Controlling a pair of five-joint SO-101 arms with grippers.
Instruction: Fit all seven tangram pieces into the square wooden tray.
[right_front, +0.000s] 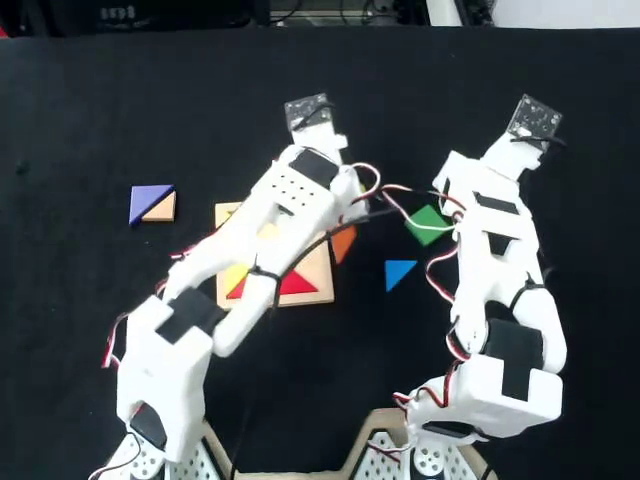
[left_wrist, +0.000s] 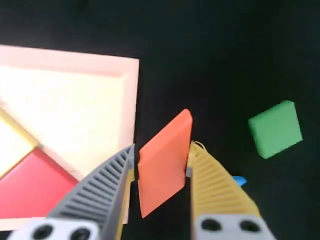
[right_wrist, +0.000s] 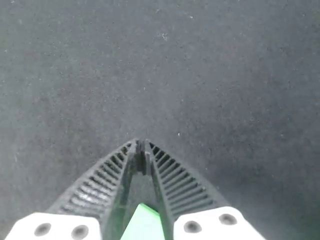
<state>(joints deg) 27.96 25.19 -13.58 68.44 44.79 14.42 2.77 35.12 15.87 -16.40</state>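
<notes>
A table (right_front: 90, 110) is covered by a black cloth (right_front: 605, 300). Beyond its far edge, dark equipment (right_front: 120, 14) and cables (right_front: 345, 12) are seen, and a white surface (right_front: 565, 12) is shown at one far corner.

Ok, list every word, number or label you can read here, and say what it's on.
None can be read.
Dark device beyond the table's far edge: faint light marks, too small and blurred to read.
The orange piece, green piece and wooden tray carry no print.
</notes>
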